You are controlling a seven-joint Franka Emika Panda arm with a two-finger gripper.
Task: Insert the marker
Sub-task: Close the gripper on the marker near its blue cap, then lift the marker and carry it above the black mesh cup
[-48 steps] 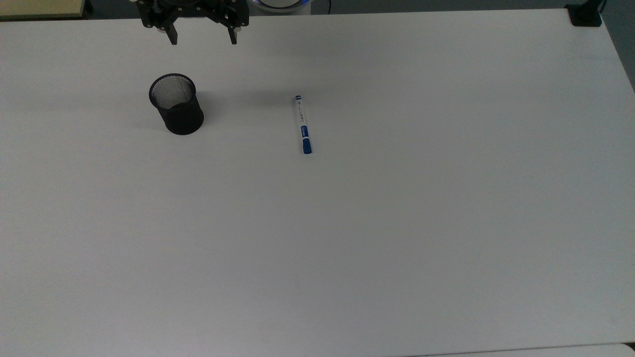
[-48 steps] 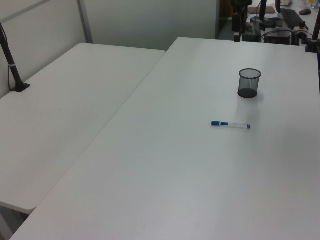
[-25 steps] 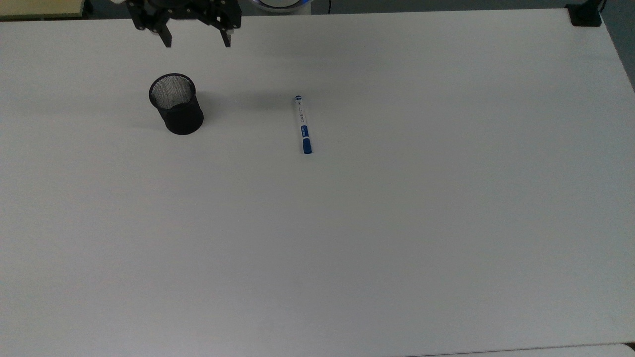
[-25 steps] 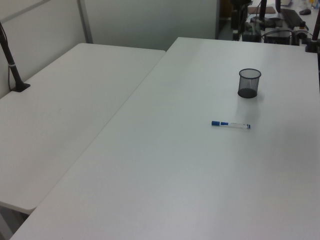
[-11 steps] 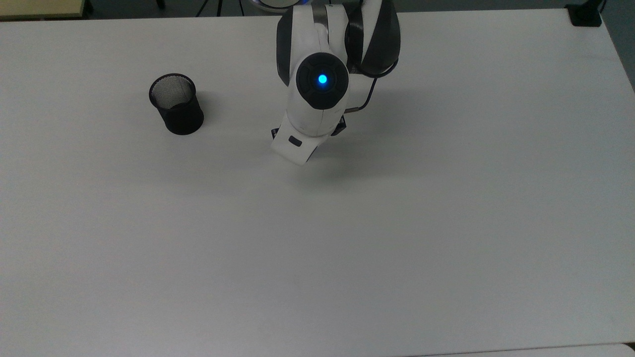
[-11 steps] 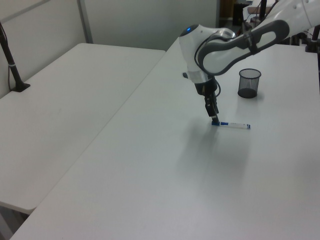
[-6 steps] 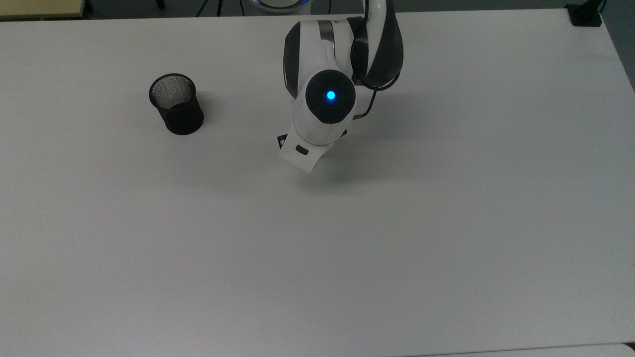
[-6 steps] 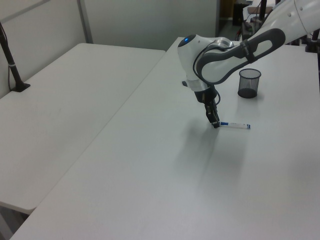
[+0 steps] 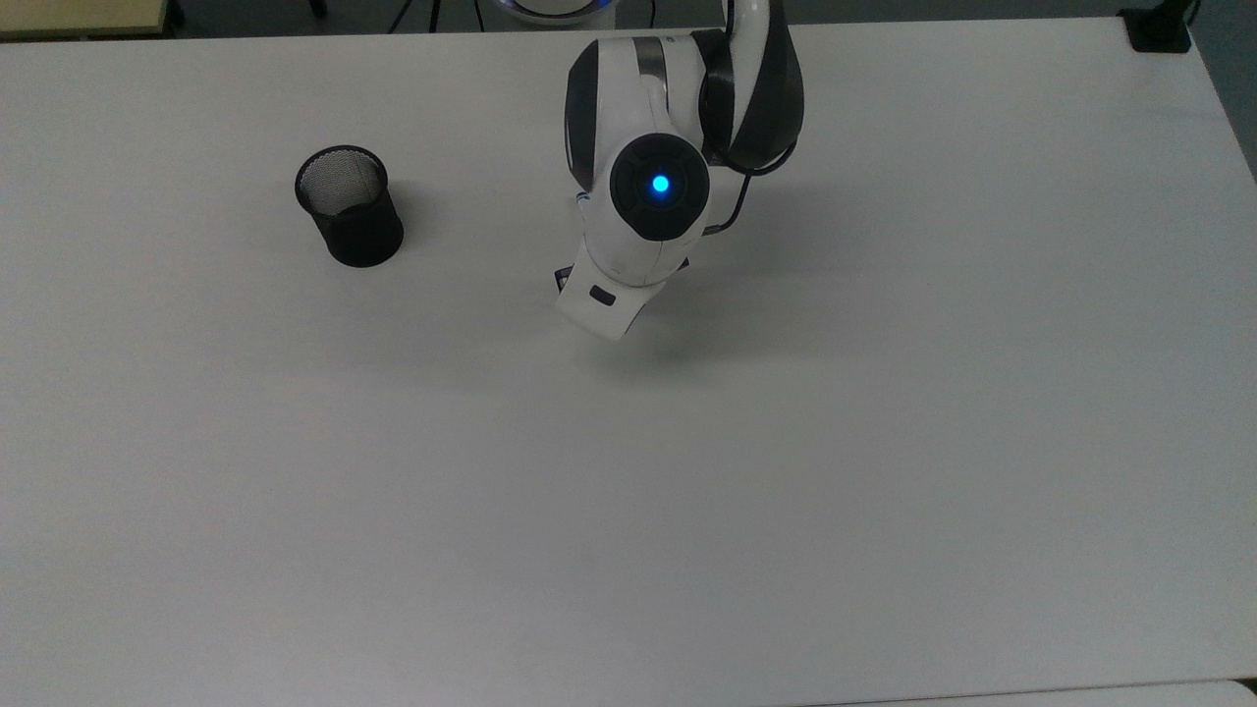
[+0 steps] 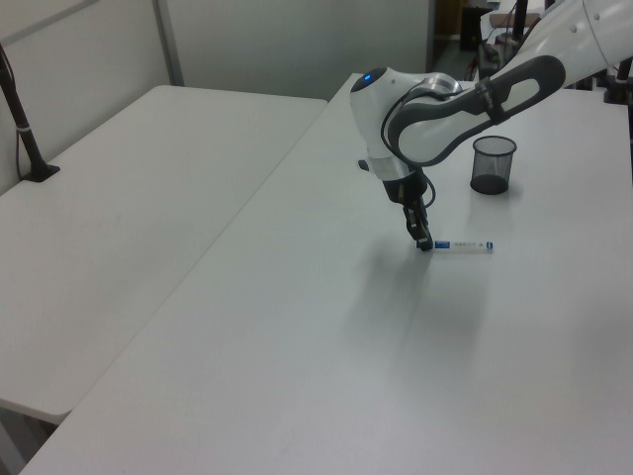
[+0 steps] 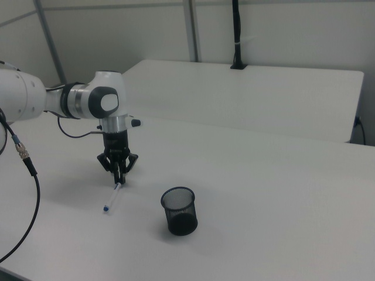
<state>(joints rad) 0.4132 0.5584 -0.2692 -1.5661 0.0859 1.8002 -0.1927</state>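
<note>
hand (image 11: 119, 177) clenched on marker (image 11: 112, 196) cap end, marker on table (image 9: 786, 491), mesh cup (image 9: 350, 206) nearby.

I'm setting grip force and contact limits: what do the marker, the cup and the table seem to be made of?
Marker: probably smooth plastic, judging by its slim white barrel. Black mesh cup: likely wire mesh, matte; light shows through its wall. Table: smooth, matte white top, possibly laminate; the material itself cannot be told.
</note>
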